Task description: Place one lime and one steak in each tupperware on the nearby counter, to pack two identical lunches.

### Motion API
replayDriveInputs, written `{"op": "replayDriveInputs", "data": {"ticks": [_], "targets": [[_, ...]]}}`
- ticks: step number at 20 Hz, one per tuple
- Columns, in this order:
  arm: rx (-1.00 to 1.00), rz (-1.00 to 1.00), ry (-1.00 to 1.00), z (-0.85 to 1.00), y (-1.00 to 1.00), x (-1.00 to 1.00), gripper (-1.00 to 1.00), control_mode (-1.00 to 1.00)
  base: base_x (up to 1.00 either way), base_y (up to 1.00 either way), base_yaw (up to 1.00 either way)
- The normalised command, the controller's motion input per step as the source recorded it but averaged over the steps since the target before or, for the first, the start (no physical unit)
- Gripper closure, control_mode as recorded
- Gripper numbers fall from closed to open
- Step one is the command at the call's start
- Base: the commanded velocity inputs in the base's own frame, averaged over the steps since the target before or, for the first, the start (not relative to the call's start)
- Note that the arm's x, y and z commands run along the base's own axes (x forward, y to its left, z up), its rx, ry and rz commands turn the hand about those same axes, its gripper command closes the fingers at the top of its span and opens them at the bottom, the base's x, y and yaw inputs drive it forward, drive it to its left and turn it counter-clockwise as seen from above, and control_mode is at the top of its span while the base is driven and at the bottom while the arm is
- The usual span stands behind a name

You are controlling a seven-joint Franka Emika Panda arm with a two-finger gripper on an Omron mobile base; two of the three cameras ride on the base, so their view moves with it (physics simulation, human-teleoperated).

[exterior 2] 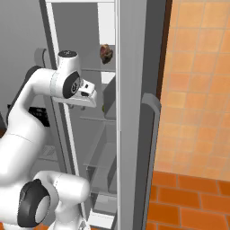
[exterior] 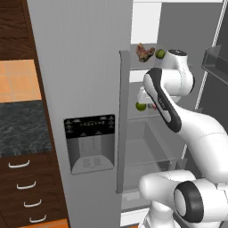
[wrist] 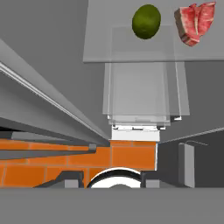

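Observation:
The fridge stands open. On its upper shelf lie a steak (exterior: 142, 52) (exterior 2: 106, 53) and a lime (exterior: 160, 53). One shelf lower rest a second lime (exterior: 140, 106) (wrist: 146, 21) and a second red steak (exterior: 153, 106) (wrist: 195, 22), side by side on glass. My gripper (exterior: 143, 97) (exterior 2: 90, 99) (wrist: 109, 181) hangs just in front of this lower shelf, pointing down towards the floor. It is open, with nothing between its fingers. The dark speckled counter (exterior: 22, 127) lies left of the fridge.
The closed grey fridge door (exterior: 84, 89) with a dispenser panel (exterior: 90, 142) stands between the shelves and the counter. Brown drawers with silver handles (exterior: 20, 185) sit under the counter. Clear fridge drawers (wrist: 140, 94) lie below the shelf. The open door (exterior 2: 134, 112) flanks the arm's right.

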Motion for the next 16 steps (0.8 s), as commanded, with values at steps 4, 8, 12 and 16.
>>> {"op": "replayDriveInputs", "data": {"ticks": [4,8,12,16], "targets": [[0.0,-0.02,-0.14,0.15,-0.06,-0.01,-1.0,-1.0,0.0,0.0,0.0],[0.03,-0.01,-0.3,0.44,-0.26,-0.08,-1.0,-1.0,0.0,0.0,0.0],[0.01,-0.02,-0.24,0.48,-0.16,-0.12,-1.0,-1.0,0.0,0.0,0.0],[-0.07,-0.02,-0.22,0.52,0.0,0.0,-1.0,-1.0,0.0,0.0,0.0]]}}
